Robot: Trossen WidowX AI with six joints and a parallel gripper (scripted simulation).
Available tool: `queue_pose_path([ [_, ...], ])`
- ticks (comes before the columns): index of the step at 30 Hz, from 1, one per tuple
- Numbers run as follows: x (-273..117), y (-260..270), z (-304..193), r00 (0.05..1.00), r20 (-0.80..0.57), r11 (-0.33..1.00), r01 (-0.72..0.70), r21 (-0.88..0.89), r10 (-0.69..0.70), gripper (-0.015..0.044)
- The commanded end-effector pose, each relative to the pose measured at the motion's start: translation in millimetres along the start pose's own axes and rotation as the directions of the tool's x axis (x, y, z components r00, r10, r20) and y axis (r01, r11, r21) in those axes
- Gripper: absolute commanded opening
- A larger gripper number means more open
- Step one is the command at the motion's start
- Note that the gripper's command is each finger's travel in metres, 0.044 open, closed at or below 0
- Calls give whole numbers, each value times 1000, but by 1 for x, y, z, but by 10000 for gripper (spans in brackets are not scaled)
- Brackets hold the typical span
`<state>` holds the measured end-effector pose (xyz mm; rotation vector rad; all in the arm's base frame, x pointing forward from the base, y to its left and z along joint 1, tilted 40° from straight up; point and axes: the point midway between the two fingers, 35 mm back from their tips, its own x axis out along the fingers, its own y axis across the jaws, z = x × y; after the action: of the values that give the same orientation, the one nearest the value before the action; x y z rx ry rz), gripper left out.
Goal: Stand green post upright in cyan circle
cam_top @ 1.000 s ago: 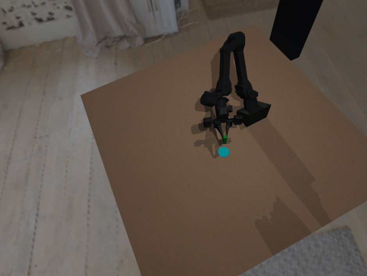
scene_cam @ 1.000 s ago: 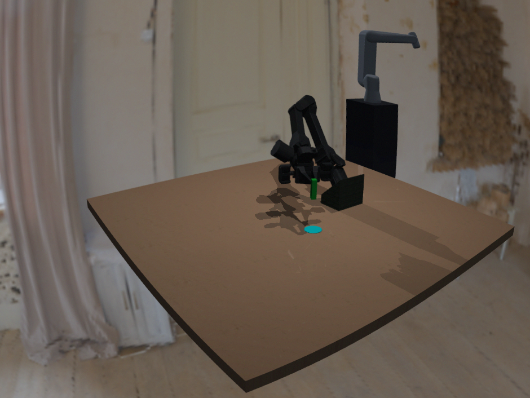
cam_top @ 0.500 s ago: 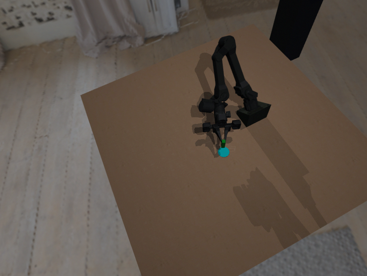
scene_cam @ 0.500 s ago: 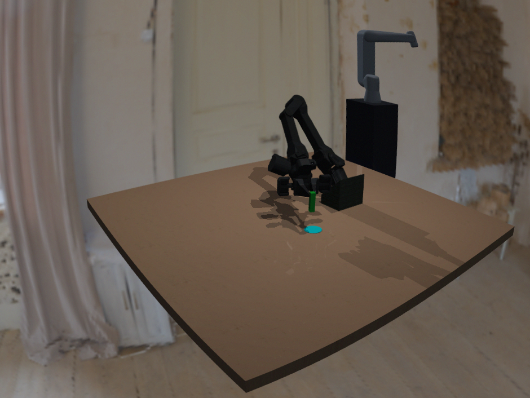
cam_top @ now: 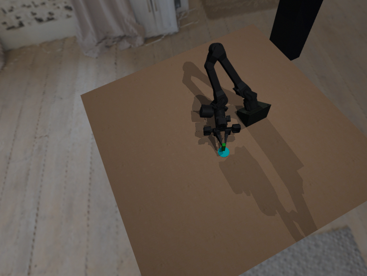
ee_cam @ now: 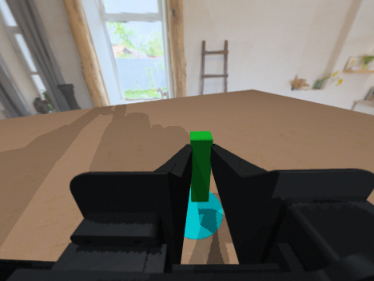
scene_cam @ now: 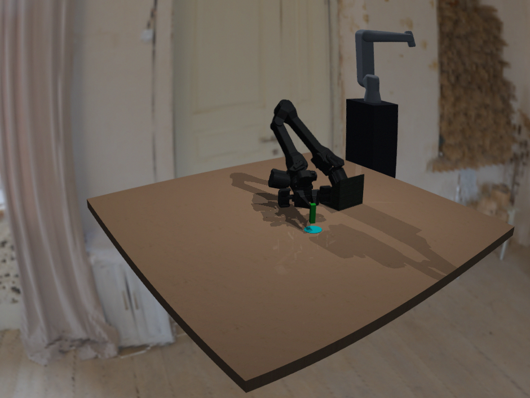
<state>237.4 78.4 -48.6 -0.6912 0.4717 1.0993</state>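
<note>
Gripper (ee_cam: pixel 201 160) clamped on green post (ee_cam: pixel 200 168), post upright, lower end just above cyan circle (ee_cam: pixel 203 219); arm base (cam_top: pixel 253 112) at circle's 1 o'clock in top view.

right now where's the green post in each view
Top: green post just right of centre, at the pincer tips.
Exterior: upright, right of centre, just below mid-height.
Wrist: dead centre, upright, clamped between the fingers.
Shared landmark: the cyan circle directly under it.
</note>
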Motion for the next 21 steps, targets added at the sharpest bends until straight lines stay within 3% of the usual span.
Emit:
queue_pose_path([
  [1,0,4,-4,1000,9,1000,-6,-1,6,23],
  [21,4,4,-23,1000,-1,1000,-1,2,1,23],
])
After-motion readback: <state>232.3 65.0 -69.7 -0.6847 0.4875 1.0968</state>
